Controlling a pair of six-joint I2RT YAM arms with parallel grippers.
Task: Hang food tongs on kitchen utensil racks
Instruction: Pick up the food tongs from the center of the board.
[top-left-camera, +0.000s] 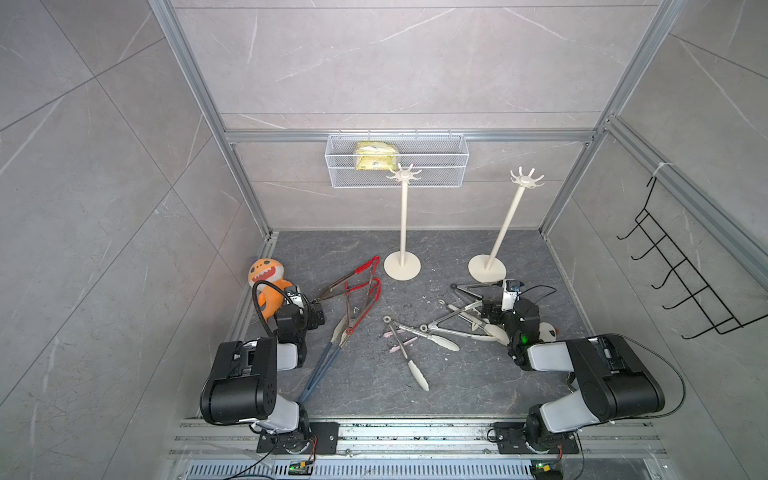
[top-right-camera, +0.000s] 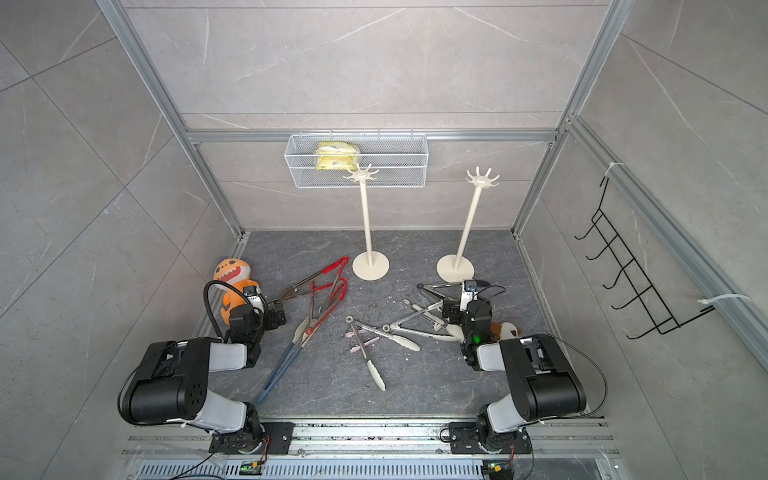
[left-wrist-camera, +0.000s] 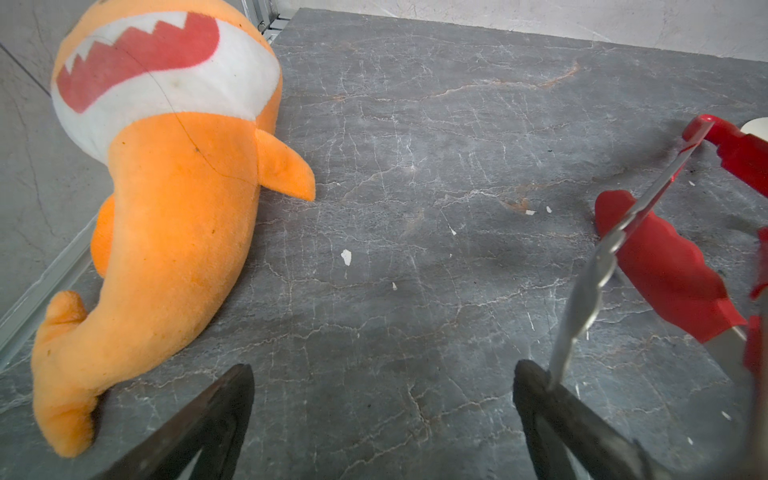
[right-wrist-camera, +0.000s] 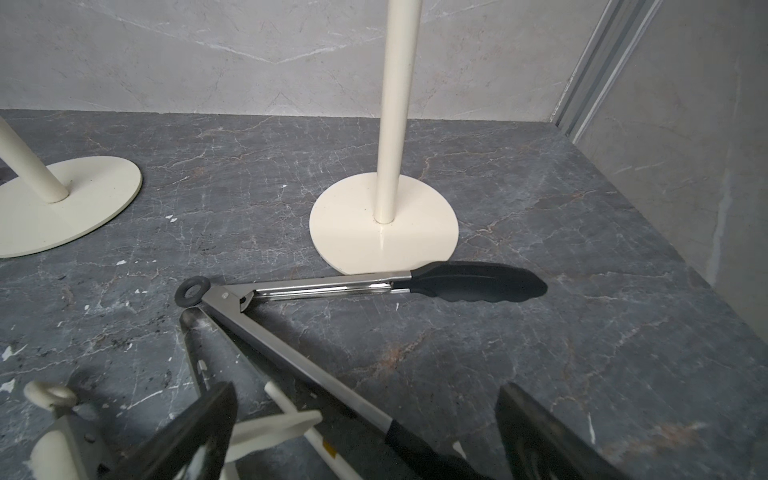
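Two cream kitchen utensil racks (top-left-camera: 402, 216) (top-left-camera: 505, 224) stand upright at the back, their prongs bare; their bases (right-wrist-camera: 382, 224) (right-wrist-camera: 62, 203) show in the right wrist view. Several food tongs lie on the dark floor: red-tipped (top-left-camera: 353, 278), blue (top-left-camera: 324, 365), cream-tipped (top-left-camera: 415, 370) and black-tipped (right-wrist-camera: 332, 286). My left gripper (left-wrist-camera: 384, 368) is open low over bare floor, and the red tongs' metal arm (left-wrist-camera: 590, 291) touches one finger from outside. My right gripper (right-wrist-camera: 365, 388) is open, with one arm of the black-tipped tongs lying between its jaws.
An orange plush (left-wrist-camera: 166, 208) lies against the left wall beside my left gripper. A white mesh basket (top-left-camera: 436, 166) hangs on the back rail. A black wire hook rack (top-left-camera: 681, 274) hangs on the right wall. A small plush (top-left-camera: 548, 331) sits by my right arm.
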